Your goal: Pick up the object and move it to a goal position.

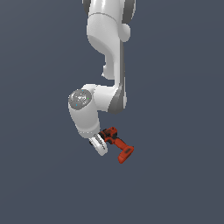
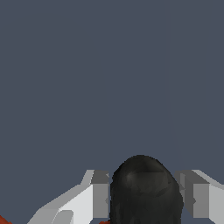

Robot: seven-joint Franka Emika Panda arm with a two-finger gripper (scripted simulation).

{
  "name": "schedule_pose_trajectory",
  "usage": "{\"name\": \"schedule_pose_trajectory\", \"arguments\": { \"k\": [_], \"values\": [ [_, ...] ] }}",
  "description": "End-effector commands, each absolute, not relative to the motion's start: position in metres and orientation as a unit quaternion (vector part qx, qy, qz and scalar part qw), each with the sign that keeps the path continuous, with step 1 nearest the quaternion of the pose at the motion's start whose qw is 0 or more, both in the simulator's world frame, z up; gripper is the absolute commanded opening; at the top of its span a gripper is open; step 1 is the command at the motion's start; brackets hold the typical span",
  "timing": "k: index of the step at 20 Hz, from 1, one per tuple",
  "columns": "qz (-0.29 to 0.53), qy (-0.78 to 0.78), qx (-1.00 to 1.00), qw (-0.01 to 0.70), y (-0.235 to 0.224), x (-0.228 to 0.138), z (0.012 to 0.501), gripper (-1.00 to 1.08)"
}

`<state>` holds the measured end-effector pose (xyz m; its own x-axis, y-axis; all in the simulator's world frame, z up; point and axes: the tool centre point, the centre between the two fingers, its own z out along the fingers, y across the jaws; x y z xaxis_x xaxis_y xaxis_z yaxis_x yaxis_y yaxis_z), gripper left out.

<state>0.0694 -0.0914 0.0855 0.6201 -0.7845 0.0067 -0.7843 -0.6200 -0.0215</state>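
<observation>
The object is a small red-orange cordless drill (image 1: 119, 146) with a black nose and a boxy red battery base, lying against the end of my white arm in the exterior view. My gripper (image 1: 101, 141) is closed around the drill's black nose end, with the battery base sticking out toward the exterior view's lower right. In the wrist view the black nose (image 2: 144, 190) sits between my two white fingers (image 2: 94, 199), which press on it from both sides. My gripper (image 2: 146, 197) is shut on the drill. Bits of red show at the frame's lower edge.
A plain dark grey-blue surface (image 1: 175, 183) fills the rest of both views. No other objects, containers or edges show.
</observation>
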Motion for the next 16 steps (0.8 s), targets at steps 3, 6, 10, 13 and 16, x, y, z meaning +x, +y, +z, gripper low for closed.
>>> {"name": "schedule_pose_trajectory", "arguments": {
  "k": [3,6,10,13,16],
  "values": [
    [-0.057,0.433,-0.899,0.032,-0.090,0.105,0.163,-1.00],
    [-0.095,0.428,-0.897,0.051,-0.087,0.128,0.226,-1.00],
    [-0.138,0.423,-0.893,0.073,-0.083,0.147,0.299,-1.00],
    [-0.161,0.419,-0.890,0.084,-0.081,0.155,0.340,-1.00],
    [-0.176,0.417,-0.887,0.092,-0.080,0.159,0.368,-1.00]
  ]
}}
